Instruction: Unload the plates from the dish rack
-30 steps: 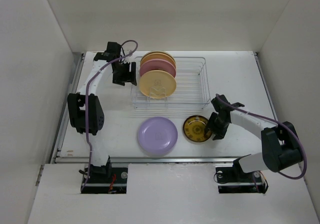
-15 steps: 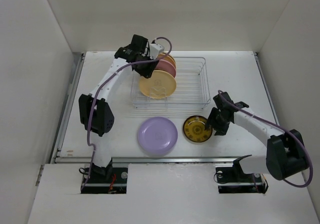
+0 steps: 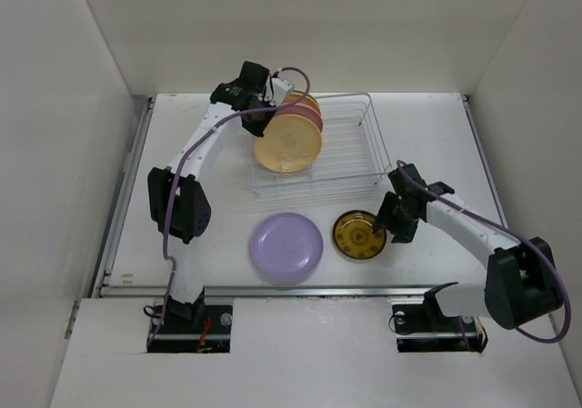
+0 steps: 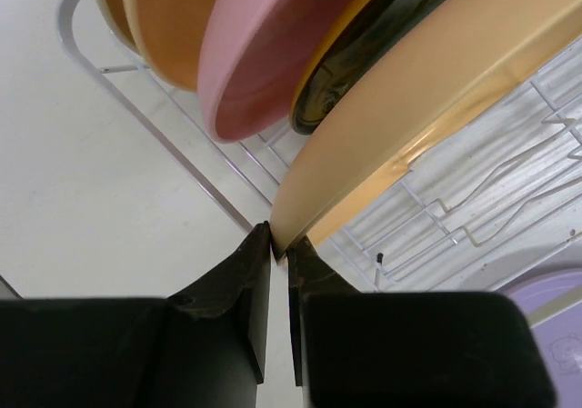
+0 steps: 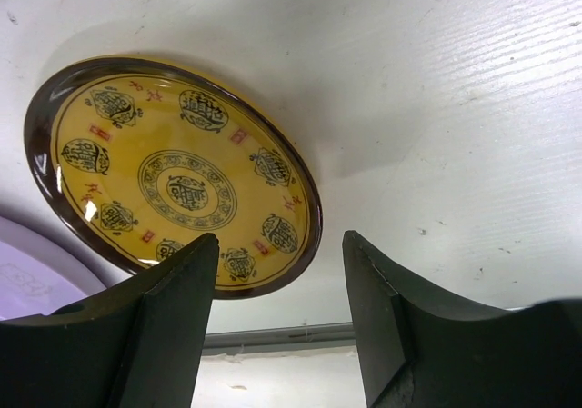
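Observation:
The dish rack [image 3: 350, 149] sits askew at the back middle of the table, with several plates upright at its left end. My left gripper [image 3: 260, 119] is shut on the left rim of the front cream-yellow plate [image 3: 289, 142]. In the left wrist view its jaws [image 4: 281, 247] pinch that plate's edge [image 4: 427, 108], with a dark ornate plate [image 4: 335, 90], a pink one [image 4: 273, 54] and an orange one [image 4: 155, 26] behind. A lilac plate [image 3: 286, 248] and an ornate yellow-brown plate [image 3: 357, 234] lie flat on the table. My right gripper [image 3: 396, 223] hangs open beside the ornate plate [image 5: 182, 176], holding nothing.
White walls close in the table on three sides. The rack's wire floor [image 4: 482, 217] to the right of the plates holds nothing. The table's near edge [image 5: 273, 335] runs just past the ornate plate, and the lilac plate's rim [image 5: 23, 276] lies close to it.
My left gripper swung from the rack's left side to the front plate and shut on its rim. The rack has skewed, and the plates shifted with it. The right gripper barely moved.

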`<state>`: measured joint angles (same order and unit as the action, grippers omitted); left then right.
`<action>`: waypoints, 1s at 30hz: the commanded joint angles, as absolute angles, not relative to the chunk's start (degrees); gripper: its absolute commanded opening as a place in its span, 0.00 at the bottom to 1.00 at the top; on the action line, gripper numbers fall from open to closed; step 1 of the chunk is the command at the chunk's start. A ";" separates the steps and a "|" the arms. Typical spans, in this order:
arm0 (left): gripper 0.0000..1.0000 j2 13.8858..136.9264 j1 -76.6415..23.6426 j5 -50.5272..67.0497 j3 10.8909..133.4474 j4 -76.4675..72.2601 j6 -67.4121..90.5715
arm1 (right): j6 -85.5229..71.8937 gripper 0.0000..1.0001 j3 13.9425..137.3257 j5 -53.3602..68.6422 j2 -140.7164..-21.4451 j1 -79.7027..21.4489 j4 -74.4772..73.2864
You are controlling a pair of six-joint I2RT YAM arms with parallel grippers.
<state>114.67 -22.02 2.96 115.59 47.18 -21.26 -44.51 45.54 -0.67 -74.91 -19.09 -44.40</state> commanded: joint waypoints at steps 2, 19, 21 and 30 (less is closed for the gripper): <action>0.00 108.90 -20.57 5.45 121.46 45.26 -16.88 | -43.86 0.63 48.96 -1.32 -73.30 -18.81 -45.26; 0.00 102.74 -17.67 24.06 128.92 57.78 -10.63 | -41.49 0.71 59.48 -4.12 -70.05 -19.86 -49.74; 0.00 103.61 -17.14 30.30 130.68 65.26 -13.17 | -40.69 0.76 65.26 -7.71 -71.36 -19.86 -52.02; 0.00 102.31 -24.60 28.05 105.09 83.98 -26.55 | -36.58 0.81 88.40 -16.16 -88.22 -17.67 -52.12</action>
<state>104.40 -22.37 26.79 114.19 70.81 -22.72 -39.57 83.26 -10.81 -83.05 -18.76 -52.05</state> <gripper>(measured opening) 0.039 0.807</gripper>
